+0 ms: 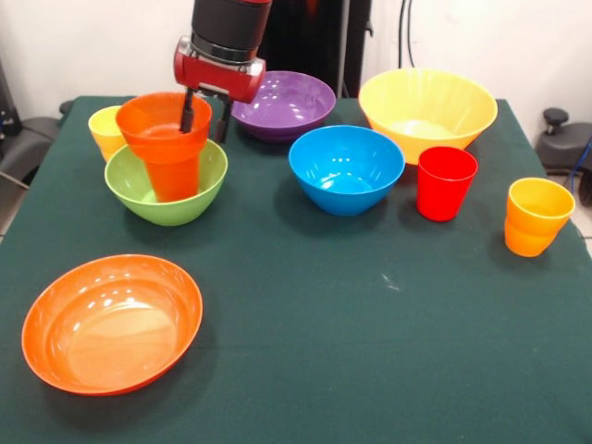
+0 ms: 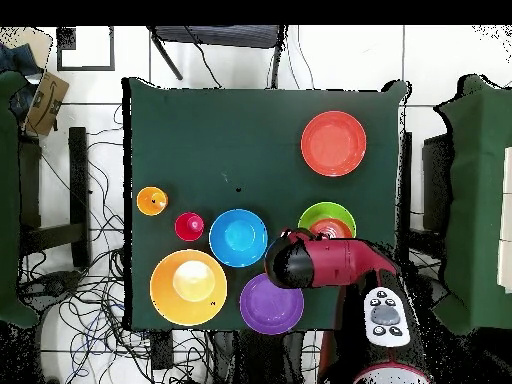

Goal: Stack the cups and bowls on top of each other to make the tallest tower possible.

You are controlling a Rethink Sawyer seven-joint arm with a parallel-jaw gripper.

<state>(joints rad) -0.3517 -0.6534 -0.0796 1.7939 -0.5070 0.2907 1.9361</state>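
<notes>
A green bowl (image 1: 139, 196) stands at the left. An orange cup (image 1: 174, 176) stands upright in it, and a small deep orange bowl (image 1: 153, 125) sits on the cup. My gripper (image 1: 204, 132) is open astride that bowl's right rim, one finger inside and one outside. A yellow cup (image 1: 104, 129) stands behind the green bowl. The purple bowl (image 1: 282, 104), blue bowl (image 1: 347, 168), big yellow bowl (image 1: 427, 111), red cup (image 1: 446, 182), yellow-orange cup (image 1: 536, 215) and wide orange bowl (image 1: 111, 324) stand apart on the table. In the overhead view my arm (image 2: 325, 262) hides the gripper and part of the green bowl (image 2: 327, 212).
The green cloth table (image 1: 333, 314) runs to an edge at the front. Chairs and cables lie around the table (image 2: 230, 130) in the overhead view. A remote-like button panel is part of the robot's arm.
</notes>
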